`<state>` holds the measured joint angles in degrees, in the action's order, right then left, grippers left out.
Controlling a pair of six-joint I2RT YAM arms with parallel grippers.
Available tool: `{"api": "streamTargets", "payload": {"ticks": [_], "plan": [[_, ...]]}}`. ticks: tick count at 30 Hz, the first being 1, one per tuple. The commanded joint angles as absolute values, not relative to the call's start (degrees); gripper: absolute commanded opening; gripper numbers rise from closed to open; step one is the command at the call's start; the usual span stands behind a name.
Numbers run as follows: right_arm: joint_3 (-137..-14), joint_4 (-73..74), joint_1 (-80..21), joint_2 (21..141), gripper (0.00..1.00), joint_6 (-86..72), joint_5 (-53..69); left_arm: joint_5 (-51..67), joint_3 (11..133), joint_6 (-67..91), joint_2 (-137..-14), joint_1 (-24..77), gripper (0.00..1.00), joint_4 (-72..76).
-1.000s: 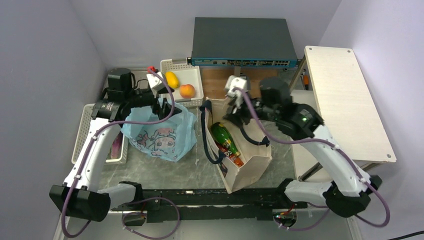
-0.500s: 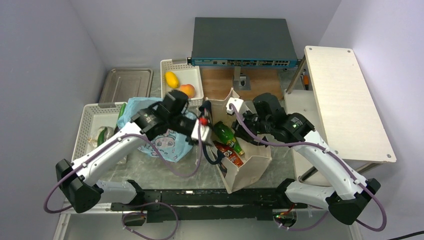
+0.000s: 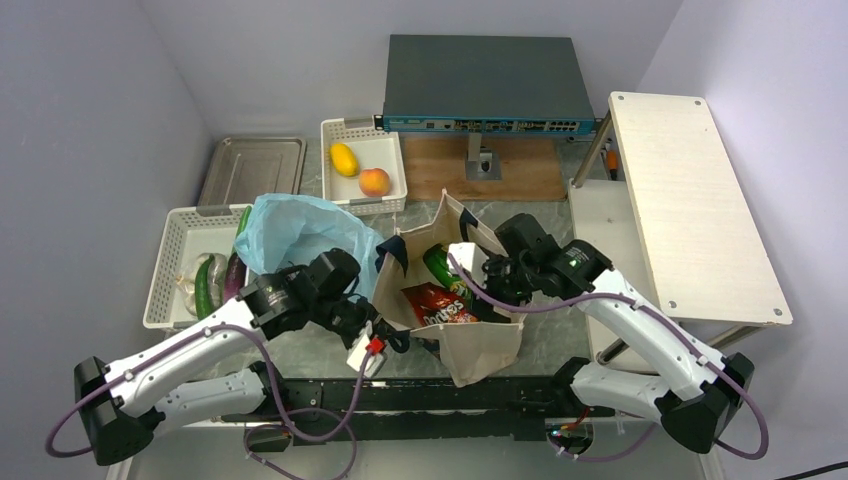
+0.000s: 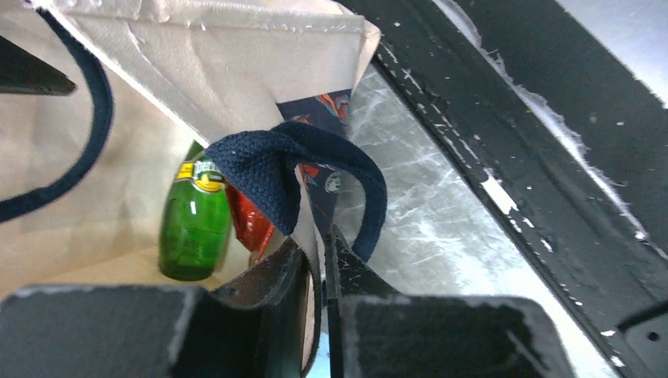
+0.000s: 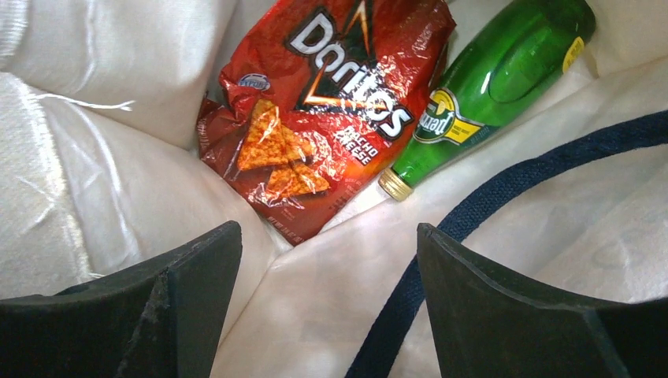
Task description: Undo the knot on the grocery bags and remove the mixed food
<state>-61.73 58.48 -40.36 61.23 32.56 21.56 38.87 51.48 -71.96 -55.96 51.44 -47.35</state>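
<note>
Two grippers at one stiff beige fabric tote [image 3: 480, 350], standing open on the grey marbled tabletop [image 4: 425, 228]. On the left gripper [image 4: 319, 252]: jaws pressed almost together, pinching the tote's thin wall just under its looped navy woven strap [image 4: 303, 161]. On the right gripper [image 5: 327, 232]: jaws spread wide, holding nothing, poised at the tote's mouth and looking down into it. Inside, on the tote's floor: red crinkled Doritos chip bag [image 5: 323, 102], lying against a green glass bottle with a yellow label [image 5: 496, 75]. Left of the tote, behind the left arm: thin light-blue plastic grocery bag [image 3: 300, 232], slumped and puffed; cannot tell where its knot sits. In the white slotted basket at the back [image 3: 385, 150]: yellow oval fruit [image 3: 343, 158] and round orange fruit [image 3: 374, 182], near each other. In the white slotted basket at far left [image 3: 185, 240]: long green cucumber [image 3: 205, 285], purple aubergine [image 3: 234, 275] and pale lumpy item [image 3: 187, 290], side by side.
</note>
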Motion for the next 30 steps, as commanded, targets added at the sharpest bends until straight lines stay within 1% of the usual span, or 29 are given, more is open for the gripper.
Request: {"api": "streamTargets", "payload": {"ticks": [1,5,9,11,13,15,17,21,24,27,30], "plan": [[-59.8,56.3,-43.2,59.3,0.84,35.6,23.2,36.3,47.7,-72.8,-52.8,55.0,0.17,-38.2],[-56.0,47.0,-47.2,60.7,0.84,34.0,19.3,37.1,46.5,-73.2,-53.9,56.3,0.18,-35.4],[-52.4,42.6,-51.7,59.7,0.86,37.1,17.1,36.8,44.8,-74.4,-54.0,57.7,0.22,-34.9],[-49.7,43.3,-53.5,57.8,0.87,40.5,17.9,36.3,43.6,-75.3,-54.1,59.0,0.2,-35.5],[-46.8,45.8,-55.0,56.1,0.87,44.0,18.0,36.2,42.2,-74.4,-53.9,60.2,0.14,-35.1],[-44.6,47.0,-55.6,55.0,0.88,45.9,15.8,35.4,41.0,-72.2,-53.5,62.0,0.1,-33.8],[-43.9,48.4,-55.7,55.0,0.88,47.8,13.0,34.6,39.9,-70.4,-52.8,64.2,0.08,-32.5],[-42.3,52.9,-55.6,54.9,0.89,52.4,8.8,33.1,36.3,-68.0,-52.3,67.9,0.07,-29.9],[-40.5,53.4,-56.4,53.8,0.89,53.8,6.1,33.4,29.8,-69.7,-51.0,69.6,0.04,-28.7],[-41.2,51.8,-57.3,54.4,0.89,51.3,5.7,32.7,26.8,-70.1,-49.9,72.5,0.04,-30.2],[-43.8,47.6,-57.5,56.1,0.88,45.1,7.3,31.4,26.5,-67.0,-50.3,73.8,0.07,-27.4]]}}
